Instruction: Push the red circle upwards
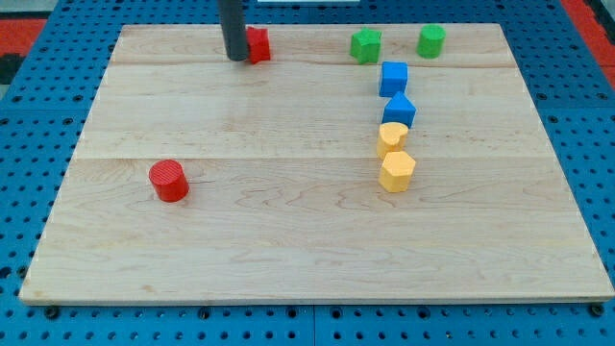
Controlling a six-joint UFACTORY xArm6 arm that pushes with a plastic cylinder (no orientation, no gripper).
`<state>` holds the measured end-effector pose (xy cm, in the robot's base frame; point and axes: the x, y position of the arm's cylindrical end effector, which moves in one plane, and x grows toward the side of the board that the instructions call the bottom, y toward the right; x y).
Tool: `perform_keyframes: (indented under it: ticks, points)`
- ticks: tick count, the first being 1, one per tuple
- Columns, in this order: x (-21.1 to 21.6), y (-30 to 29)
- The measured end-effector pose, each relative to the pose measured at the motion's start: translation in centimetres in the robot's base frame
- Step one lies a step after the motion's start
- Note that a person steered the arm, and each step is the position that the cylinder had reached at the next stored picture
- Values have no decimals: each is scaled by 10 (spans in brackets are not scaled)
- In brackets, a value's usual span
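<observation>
The wooden desk (pixel 307 240) holds the red circle (pixel 169 180) at the frame's lower left, well apart from my tip (pixel 234 58), which sits at the upper left touching another red block (pixel 258 44). No claw exists here, so no spread or pinch shows. Risk: an off-centre push could make the cylinder slide sideways.

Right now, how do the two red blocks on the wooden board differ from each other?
The red round cylinder block sits alone at the view's lower left; the other red block lies near the view's top edge. The cylinder shows whole, while the top red block is partly hidden behind my tip, so its shape is unclear. My tip is right beside the top block and far from the cylinder. Both share the same red colour and rest on the wooden board.
</observation>
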<state>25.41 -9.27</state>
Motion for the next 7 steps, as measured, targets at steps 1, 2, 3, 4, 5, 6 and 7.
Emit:
perform_keyframes:
  ticks: [1, 2, 3, 4, 5, 6, 7]
  points:
    - [0, 30]
    - [35, 43]
    - [127, 68]
    - [211, 76]
    - [274, 57]
    - [293, 5]
    - [247, -34]
